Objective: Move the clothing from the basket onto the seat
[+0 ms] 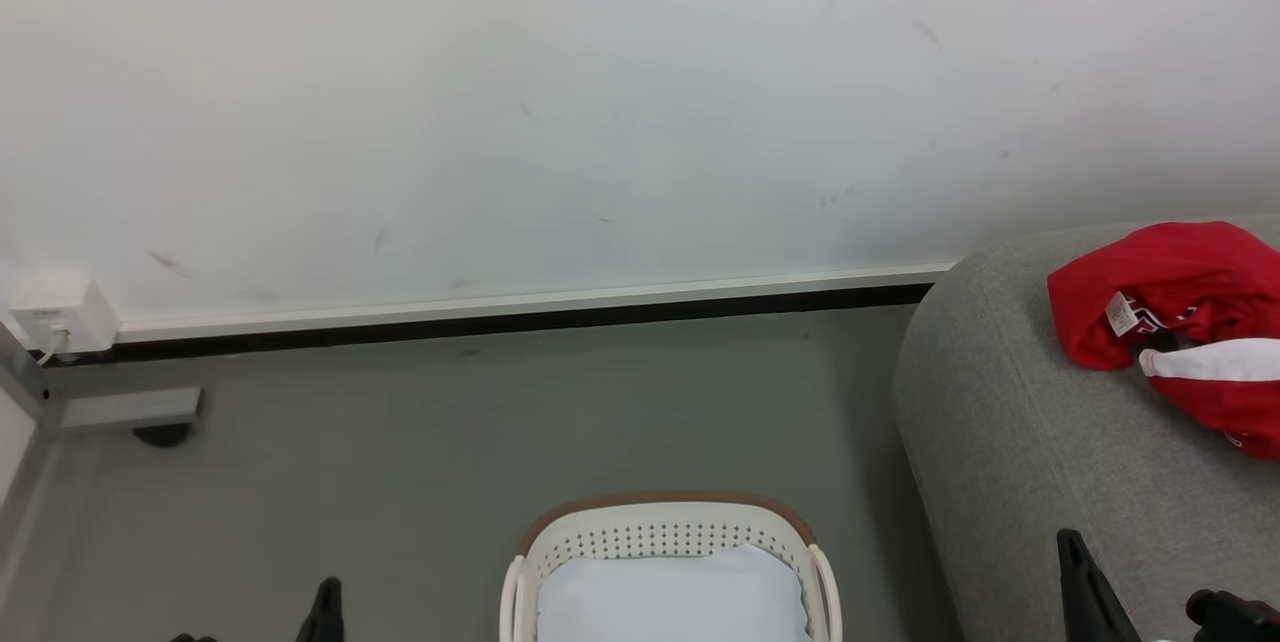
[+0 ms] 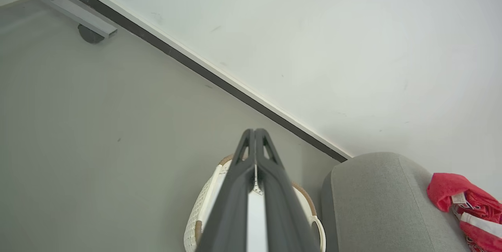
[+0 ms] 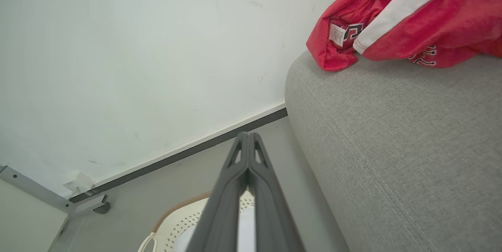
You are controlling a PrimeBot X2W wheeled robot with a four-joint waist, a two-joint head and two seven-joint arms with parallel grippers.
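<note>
the red clothing point(image 1: 1180, 312) lies on the seat point(image 1: 1020, 442) near its far edge; the basket point(image 1: 660, 527) on the floor point(image 1: 400, 442) holds a white pad point(image 1: 670, 592); our left pincer point(image 2: 255, 131) and right pincer point(image 3: 248, 134) are closed, empty

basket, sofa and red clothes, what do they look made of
Basket: likely moulded plastic, cream and smooth, judging by the neat rows of punched holes; its brown rim could be a wrap or paint. Sofa: grey woven upholstery, matt, with visible weave and stitched seams. Red clothes: soft knit-like fabric, matt, crumpled in folds, with white stripe trim.
</note>
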